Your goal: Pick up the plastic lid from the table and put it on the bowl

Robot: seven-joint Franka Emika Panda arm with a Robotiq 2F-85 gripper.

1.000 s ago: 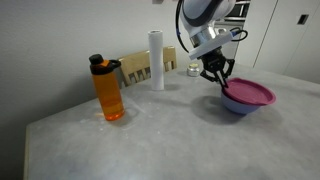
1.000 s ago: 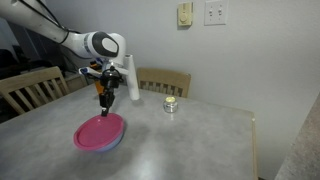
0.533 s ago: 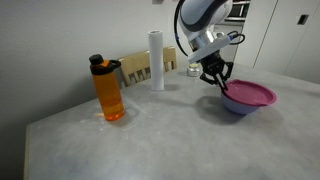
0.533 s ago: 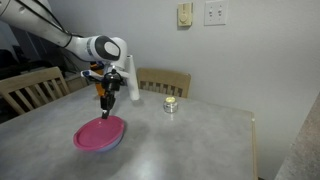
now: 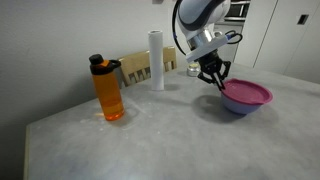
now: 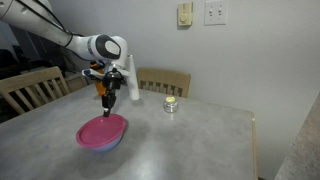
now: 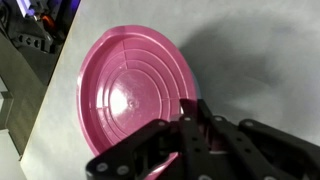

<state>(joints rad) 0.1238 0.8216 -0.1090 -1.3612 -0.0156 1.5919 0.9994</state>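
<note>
Lid (image 7: 133, 88), a flat round disc of glossy magenta plastic with moulded concentric rings and a raised rim, caps the smooth periwinkle bowl (image 5: 238, 106) just beneath the jaws. The black gripper (image 6: 104, 106) hangs over the lid's edge with its jaws closed, pinching its rim. Below them, mottled grey, stone-like table (image 5: 150, 140) spreads out around the bowl.

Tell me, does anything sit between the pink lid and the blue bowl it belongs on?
Nothing visible does. The plastic lid lies right across the bowl, with the end effector closed on its rim. The orange bottle stands well apart on the table.
</note>
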